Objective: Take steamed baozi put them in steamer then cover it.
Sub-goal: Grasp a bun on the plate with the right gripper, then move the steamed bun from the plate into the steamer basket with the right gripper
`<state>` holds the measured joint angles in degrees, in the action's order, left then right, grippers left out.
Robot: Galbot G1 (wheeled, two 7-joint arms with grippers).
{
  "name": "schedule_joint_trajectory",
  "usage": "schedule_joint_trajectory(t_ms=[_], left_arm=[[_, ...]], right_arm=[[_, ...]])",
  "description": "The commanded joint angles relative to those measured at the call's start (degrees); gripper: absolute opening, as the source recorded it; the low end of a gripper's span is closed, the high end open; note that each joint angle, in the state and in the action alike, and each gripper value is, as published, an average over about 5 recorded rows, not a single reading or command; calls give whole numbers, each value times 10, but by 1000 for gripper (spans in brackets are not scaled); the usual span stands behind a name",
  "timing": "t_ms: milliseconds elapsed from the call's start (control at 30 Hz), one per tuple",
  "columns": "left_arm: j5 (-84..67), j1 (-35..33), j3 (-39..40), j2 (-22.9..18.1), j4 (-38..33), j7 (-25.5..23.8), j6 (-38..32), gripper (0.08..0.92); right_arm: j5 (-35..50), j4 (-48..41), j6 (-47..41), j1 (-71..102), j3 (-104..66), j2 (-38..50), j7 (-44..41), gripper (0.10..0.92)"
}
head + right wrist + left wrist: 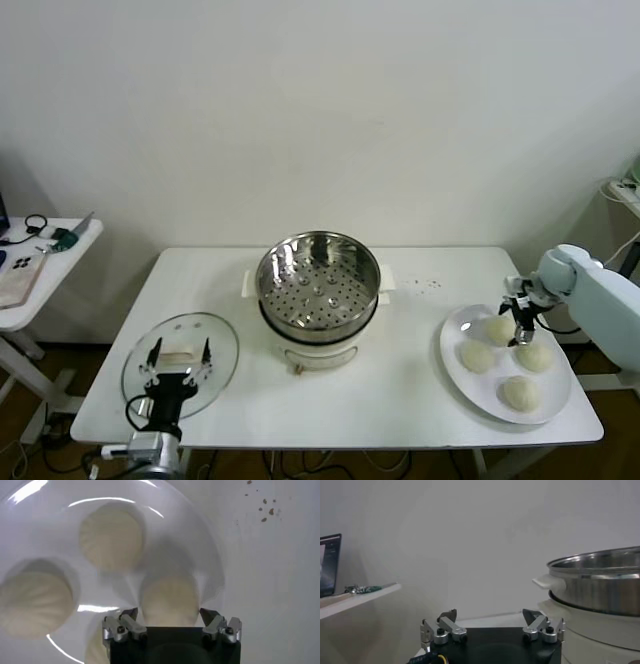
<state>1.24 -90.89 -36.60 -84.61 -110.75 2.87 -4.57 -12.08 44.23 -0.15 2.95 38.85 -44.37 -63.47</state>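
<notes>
Your right end effector (pixel 522 327) is down over the plate (pixel 455 352) at the counter's (pixel 400 400) right end, with its fingers (pixel 212 621) standing on either side of the bun (pixel 170 602) nearest the steamer; the jaws are wide open and show a sliver of gap on each side of that bun, so no grip is confirmed. All four buns are on the plate: the straddled one (pixel 499 328), two more beside it (pixel 477 355) (pixel 534 356), and one toward the front rim (pixel 520 392). The plate's front rim lies close to the counter's front-right edge. The steamer (pixel 318 285) stands uncovered at the counter's centre, its perforated floor bare, with open counter between it and the plate. A few dark specks (pixel 428 285) mark the counter behind that gap. The lid (pixel 180 362) lies flat near the front-left corner, its rim close to the front edge, well apart from the steamer. Your left end effector (pixel 179 375) hangs over the lid, jaws wide open and holding nothing. A side table (pixel 60 262) stands off the counter's left end, with a gap between them.
</notes>
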Motion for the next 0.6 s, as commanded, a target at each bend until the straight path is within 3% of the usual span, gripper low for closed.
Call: schedule_joint_trajectory(t_ms=[33,333,600], left_arm=[[0,0,0,0,0,0,0,823],[-2,-2,-2,-1,-1,1,1,823],[-8,-6,-3,0,-3,2,3,823]], right_arm=[[-5,-9,3,-5,2,-7,1,751],[2,9,11,-15,6,1,0,694],[53,101,46,-160,145,26,-5,685]])
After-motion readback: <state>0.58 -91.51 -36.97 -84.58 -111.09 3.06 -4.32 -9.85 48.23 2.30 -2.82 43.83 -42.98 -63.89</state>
